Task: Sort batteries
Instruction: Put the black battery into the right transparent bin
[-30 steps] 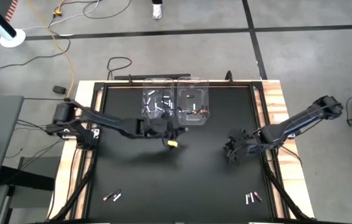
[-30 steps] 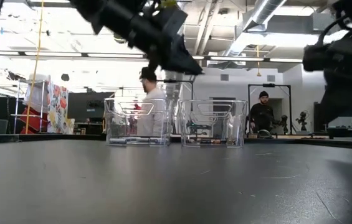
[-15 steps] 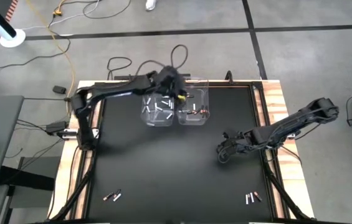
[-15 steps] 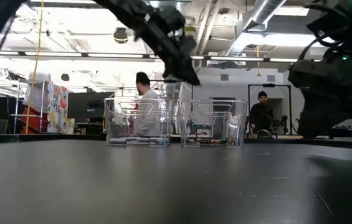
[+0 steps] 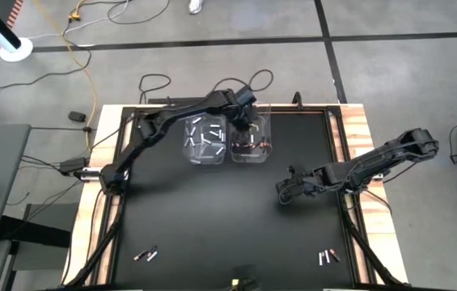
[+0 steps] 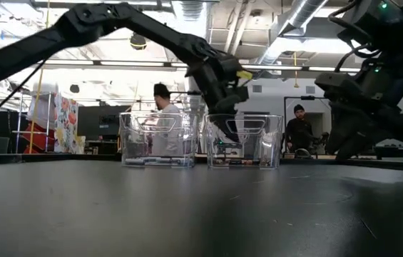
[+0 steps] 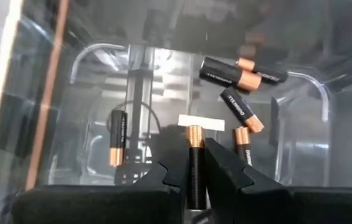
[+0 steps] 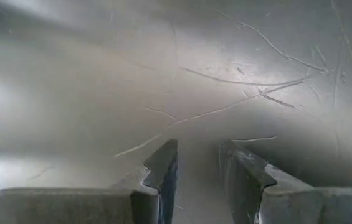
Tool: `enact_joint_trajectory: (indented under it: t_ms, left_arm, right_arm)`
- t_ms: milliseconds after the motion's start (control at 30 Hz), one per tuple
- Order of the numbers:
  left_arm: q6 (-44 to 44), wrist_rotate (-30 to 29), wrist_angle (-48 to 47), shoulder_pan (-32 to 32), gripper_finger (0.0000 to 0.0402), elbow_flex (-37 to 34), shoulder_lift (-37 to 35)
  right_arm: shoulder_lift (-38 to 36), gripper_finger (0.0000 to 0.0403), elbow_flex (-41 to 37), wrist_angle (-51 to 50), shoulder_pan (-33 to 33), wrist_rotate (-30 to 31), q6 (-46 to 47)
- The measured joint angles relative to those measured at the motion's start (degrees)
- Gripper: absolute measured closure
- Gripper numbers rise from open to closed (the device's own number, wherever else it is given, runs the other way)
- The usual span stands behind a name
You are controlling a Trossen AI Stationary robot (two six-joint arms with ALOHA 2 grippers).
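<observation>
— Left arm status?

— I see the left gripper (image 7: 194, 180) over the right-hand clear bin (image 5: 251, 129), fingers clamped on one copper-and-black battery (image 7: 194, 165). More copper-top batteries (image 7: 235, 73) lie on that bin's floor; white ones (image 5: 205, 137) sit in the left-hand bin (image 5: 205, 139).

— Right arm?

— The right gripper (image 8: 197, 171) hovers over bare tabletop (image 5: 212, 218), jaws parted, holding nothing. Loose batteries (image 5: 145, 255) lie near both front corners.

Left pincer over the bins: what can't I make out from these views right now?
- High view: left pincer hidden under its own wrist; the copper-topped battery shows only in the left wrist view.
- High view: loose batteries too small to tell types.
- Low view: right bin contents blurred by glare.
</observation>
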Motion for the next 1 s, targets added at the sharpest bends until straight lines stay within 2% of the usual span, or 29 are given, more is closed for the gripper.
enact_joint_trajectory:
  t_ms: [200,267,367,567,867,1000]
  left_arm:
    - [1.7,-0.4,-1.6,-0.3,0.0370,3.8,4.7]
    - [3.0,-4.4,-2.0,-0.8,0.0367,3.7,4.9]
    - [3.9,-6.1,-1.3,-1.0,0.0357,3.7,4.6]
    - [0.2,-6.4,0.0,-1.1,0.0333,3.8,4.7]
    - [0.3,-6.4,0.2,-1.1,0.0286,3.7,4.7]
    - [1.0,-8.1,-0.3,-1.7,0.0279,4.4,4.6]
  right_arm:
    - [0.0,0.0267,0.0,0.1,-1.0,0.0,0.9]
    - [0.0,0.0267,0.0,0.0,-1.4,0.0,0.9]
    - [0.0,0.0267,0.0,0.0,-1.9,0.0,0.9]
    - [0.0,0.0267,0.0,-0.2,-2.6,0.0,0.8]
    - [0.0,0.0267,0.0,-0.5,-2.5,0.0,0.0]
    - [0.0,0.0267,0.0,-0.6,-2.5,0.0,-0.5]
